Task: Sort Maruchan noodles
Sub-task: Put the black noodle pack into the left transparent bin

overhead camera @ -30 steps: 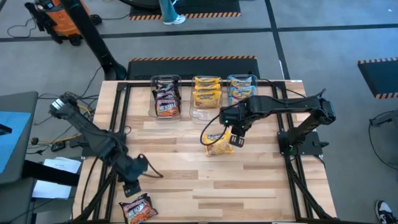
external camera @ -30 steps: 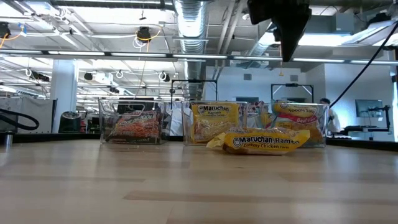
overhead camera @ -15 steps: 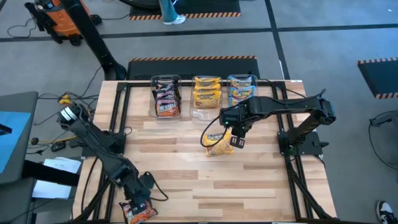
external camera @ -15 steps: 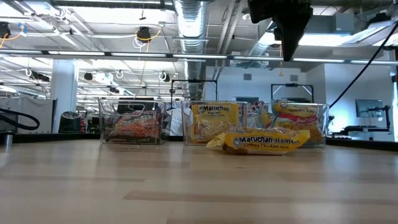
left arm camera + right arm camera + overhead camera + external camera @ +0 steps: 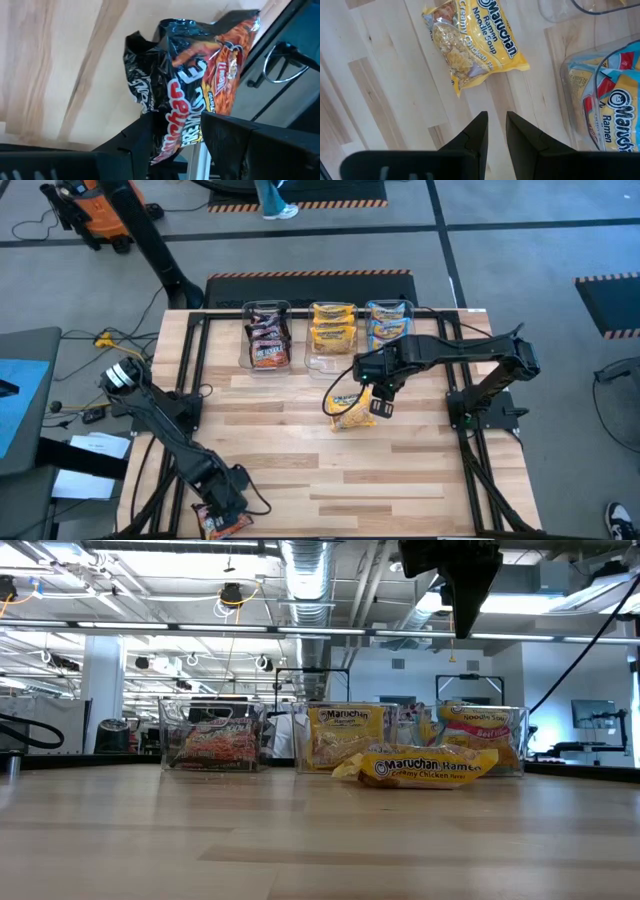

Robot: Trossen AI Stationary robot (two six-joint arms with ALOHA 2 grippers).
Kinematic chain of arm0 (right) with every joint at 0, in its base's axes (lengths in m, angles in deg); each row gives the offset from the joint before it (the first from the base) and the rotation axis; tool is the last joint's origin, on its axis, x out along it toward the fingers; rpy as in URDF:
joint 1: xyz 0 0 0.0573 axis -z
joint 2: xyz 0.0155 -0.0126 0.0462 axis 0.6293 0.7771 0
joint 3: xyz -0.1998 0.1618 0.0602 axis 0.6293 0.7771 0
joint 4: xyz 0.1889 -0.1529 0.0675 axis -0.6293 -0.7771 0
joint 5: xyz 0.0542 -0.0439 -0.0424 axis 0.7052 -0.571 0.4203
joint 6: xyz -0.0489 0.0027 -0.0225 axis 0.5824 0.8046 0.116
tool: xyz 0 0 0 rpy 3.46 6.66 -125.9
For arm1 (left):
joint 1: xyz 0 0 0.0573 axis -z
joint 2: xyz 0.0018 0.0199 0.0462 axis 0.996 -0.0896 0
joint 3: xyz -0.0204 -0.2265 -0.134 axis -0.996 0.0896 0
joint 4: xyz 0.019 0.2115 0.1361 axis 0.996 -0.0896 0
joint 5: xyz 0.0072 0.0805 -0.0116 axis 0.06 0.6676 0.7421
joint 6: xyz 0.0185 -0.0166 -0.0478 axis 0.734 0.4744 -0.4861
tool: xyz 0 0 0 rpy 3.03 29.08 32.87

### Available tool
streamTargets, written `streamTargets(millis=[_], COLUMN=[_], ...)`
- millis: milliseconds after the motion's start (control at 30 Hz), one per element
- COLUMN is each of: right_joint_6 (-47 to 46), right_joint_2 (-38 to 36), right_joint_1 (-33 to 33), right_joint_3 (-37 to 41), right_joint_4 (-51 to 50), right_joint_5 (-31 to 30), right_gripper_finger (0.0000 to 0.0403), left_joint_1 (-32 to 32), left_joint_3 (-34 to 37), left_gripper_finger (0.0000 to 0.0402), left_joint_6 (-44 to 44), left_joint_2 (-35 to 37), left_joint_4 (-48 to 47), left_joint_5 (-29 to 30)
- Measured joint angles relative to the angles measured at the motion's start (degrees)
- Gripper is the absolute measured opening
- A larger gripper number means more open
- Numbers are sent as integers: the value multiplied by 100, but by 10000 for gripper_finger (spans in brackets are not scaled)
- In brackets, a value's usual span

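Bench (image 5: 400, 480): wooden, three clear tubs along upper centre.
Left pincer (image 5: 222, 512): part open, straddling dark packet (image 5: 195, 85) at lower-left edge; may push it off.
Right pincer (image 5: 381, 406): narrowly parted, empty, beside yellow packet (image 5: 350, 411).

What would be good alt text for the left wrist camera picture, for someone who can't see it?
The left gripper has its two dark fingers open on either side of a crinkled dark maroon-black noodle packet lying near the edge of the wooden table. The packet shows orange-red noodle art and partly readable white and red lettering.
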Motion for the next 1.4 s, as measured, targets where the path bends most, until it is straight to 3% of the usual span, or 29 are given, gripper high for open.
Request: streamTargets(millis=[267,467,700,933,1400], right_joint_6=[0,0,0,0,-2], right_joint_2=[0,0,0,0,0], right_joint_1=[0,0,0,4,4], right_joint_3=[0,0,0,0,0], right_joint_4=[9,9,11,60,140], right_joint_5=[0,0,-2,-2,-7], right_gripper_finger=[92,92,92,92,92], left_joint_1=[6,4,-1,-216,-1321], left_joint_3=[0,0,0,-9,-4], left_gripper_finger=[142,82,6,0,0], left_joint_6=[-195,-246,-115,358,1705], left_joint_2=[-25,-25,-242,-442,-385], left_joint_4=[2,-6,-14,4,-339], left_joint_5=[236,591,589,488,647])
